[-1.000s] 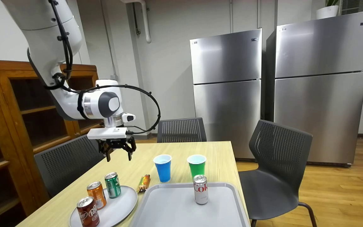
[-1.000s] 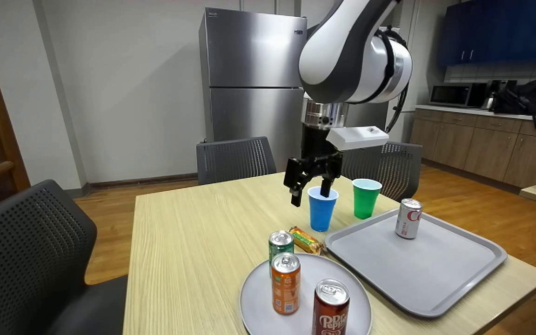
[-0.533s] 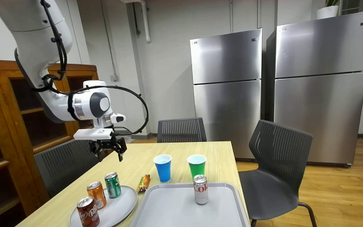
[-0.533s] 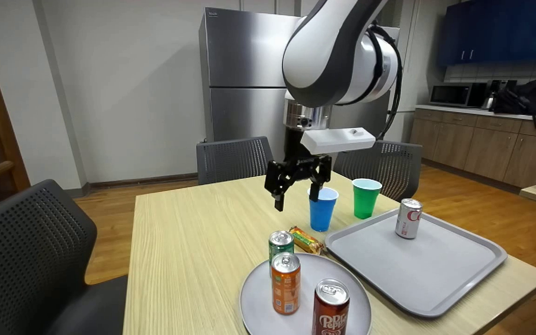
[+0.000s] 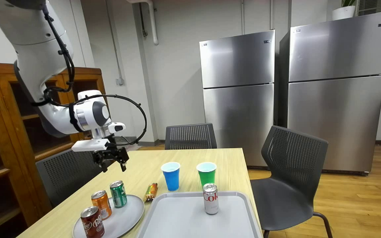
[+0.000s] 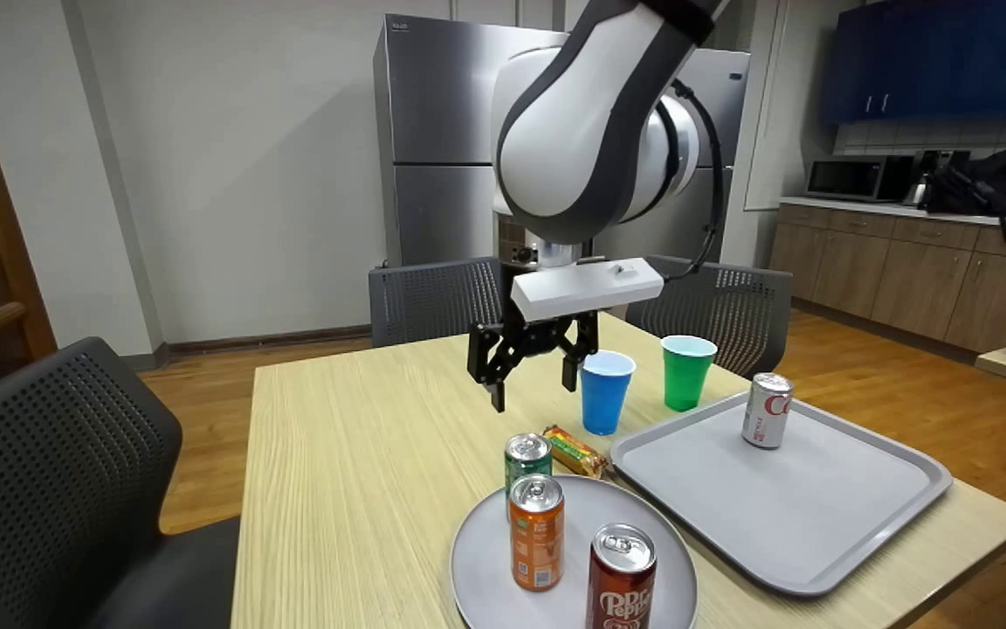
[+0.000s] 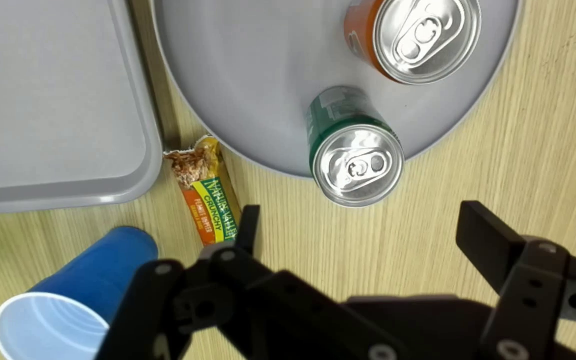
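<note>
My gripper (image 7: 360, 220) stands open above the table with nothing between its fingers. Closest to it in the wrist view is a green can (image 7: 335, 112), upright near the rim of a round grey plate (image 7: 248, 95). An orange can (image 7: 360, 35) shares that plate, as does a dark red Dr Pepper can (image 6: 622, 584), seen only in the exterior views. Just off the plate lies a Nature Valley bar (image 7: 208, 200), its lower end hidden behind one finger. A blue cup (image 7: 113, 265) stands right of the gripper in the exterior views. In an exterior view the gripper (image 6: 534, 396) hangs higher than the cans.
A grey tray (image 5: 190, 221) beside the plate carries a silver Diet Coke can (image 5: 210, 199). Behind the tray stands a green cup (image 5: 207, 175). Dark chairs (image 5: 289, 172) surround the wooden table (image 6: 337, 454). Two steel fridges (image 5: 238, 76) stand further back.
The arm and gripper have moved left in both exterior views, coming lower and tilting somewhat. The gripper has stayed open. The cans, cups, bar, plate and tray have kept their places.
</note>
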Controlling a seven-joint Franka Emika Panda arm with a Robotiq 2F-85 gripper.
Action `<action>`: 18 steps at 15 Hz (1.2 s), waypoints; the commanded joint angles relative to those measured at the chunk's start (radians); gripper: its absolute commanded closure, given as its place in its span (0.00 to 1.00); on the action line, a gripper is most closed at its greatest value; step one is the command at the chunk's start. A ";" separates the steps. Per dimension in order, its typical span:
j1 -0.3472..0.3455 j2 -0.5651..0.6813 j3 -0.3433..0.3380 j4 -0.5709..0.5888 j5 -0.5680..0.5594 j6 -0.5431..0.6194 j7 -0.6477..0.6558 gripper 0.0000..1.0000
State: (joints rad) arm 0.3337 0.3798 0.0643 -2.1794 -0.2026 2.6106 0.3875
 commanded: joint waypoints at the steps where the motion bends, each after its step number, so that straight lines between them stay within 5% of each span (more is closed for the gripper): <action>1: 0.039 0.073 -0.032 0.079 -0.022 -0.028 0.071 0.00; 18: 0.043 0.211 -0.039 0.164 0.076 -0.022 0.065 0.00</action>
State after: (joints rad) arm 0.3598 0.5790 0.0367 -2.0373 -0.1466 2.6106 0.4326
